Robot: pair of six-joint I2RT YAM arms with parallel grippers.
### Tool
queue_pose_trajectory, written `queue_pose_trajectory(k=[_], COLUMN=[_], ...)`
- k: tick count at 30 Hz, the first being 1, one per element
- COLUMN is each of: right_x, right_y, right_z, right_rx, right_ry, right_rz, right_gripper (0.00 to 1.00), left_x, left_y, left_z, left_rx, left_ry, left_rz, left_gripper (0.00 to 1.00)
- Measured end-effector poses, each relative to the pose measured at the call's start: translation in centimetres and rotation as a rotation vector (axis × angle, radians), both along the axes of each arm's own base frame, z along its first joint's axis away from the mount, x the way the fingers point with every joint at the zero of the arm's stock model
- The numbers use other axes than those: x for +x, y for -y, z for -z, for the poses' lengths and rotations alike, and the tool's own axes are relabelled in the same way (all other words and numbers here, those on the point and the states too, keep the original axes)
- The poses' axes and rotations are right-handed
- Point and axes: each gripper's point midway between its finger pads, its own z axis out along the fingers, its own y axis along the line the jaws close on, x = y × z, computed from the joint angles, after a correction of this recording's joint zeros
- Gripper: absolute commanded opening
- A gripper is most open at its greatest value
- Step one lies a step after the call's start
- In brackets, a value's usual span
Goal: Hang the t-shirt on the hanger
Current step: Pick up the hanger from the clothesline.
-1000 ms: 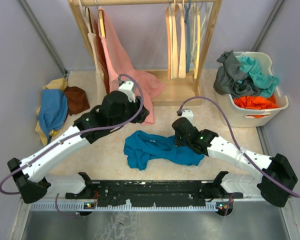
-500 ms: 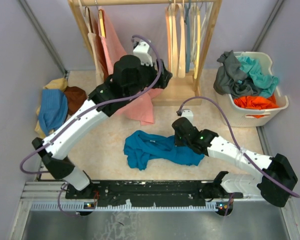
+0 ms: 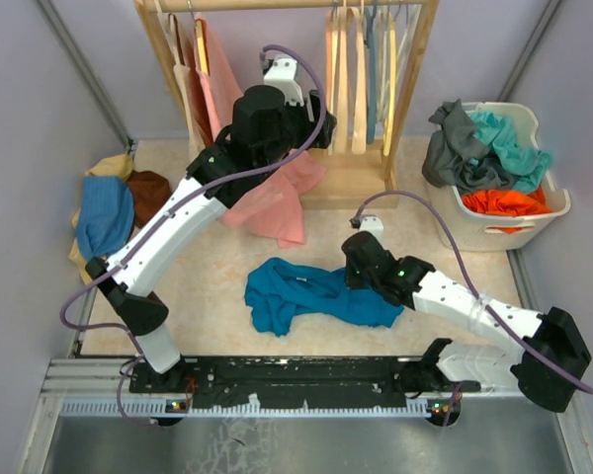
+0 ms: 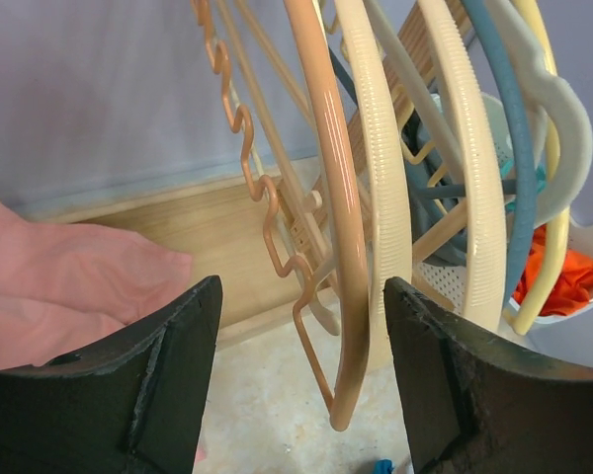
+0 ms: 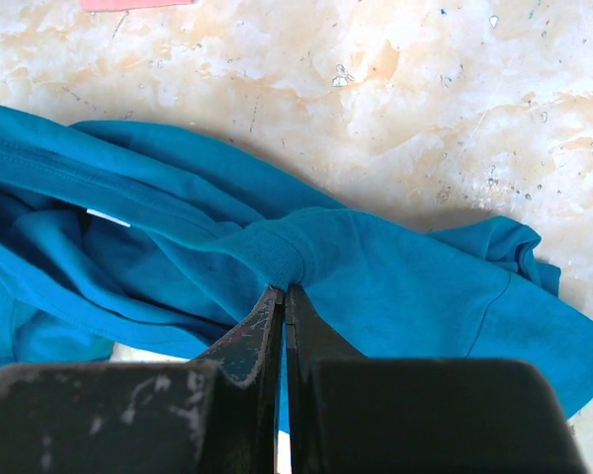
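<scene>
Left wrist view: my left claw gapes wide and empty before the hanger on the rack at 12 o'clock. My right claw is pinched on the t-shirt, which lies on the table near 6. Closing the left claw could also catch the cream hanger beside it.

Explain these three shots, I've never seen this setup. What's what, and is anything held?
Two robot arms are bolted at the near edge of a table. The overhead picture looks down from behind them; the other two come from a camera on each wrist. On the table are a teal t-shirt, a clothes rack with hangers and a pink garment, a basket of clothes and a cloth pile. The right gripper is shut on a fold of the t-shirt. The left gripper is open at the rack, its fingers either side of an orange-tan hanger, not gripping it.
</scene>
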Motion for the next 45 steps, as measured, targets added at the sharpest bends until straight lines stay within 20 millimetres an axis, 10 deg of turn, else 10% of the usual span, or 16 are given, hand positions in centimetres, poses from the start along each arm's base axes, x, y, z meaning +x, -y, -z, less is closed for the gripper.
queue_pose_trajectory(k=[45], right_x=[0.1], right_y=[-0.3], right_z=[-0.2], right_rx=[0.017], right_ry=[0.005], right_rz=[-0.007], right_gripper=[0.00], left_x=[0.2], left_y=[-4.6], left_z=[0.2], left_rx=[0.069], left_ry=[0.040], left_rz=[-0.136], left_gripper=[0.71])
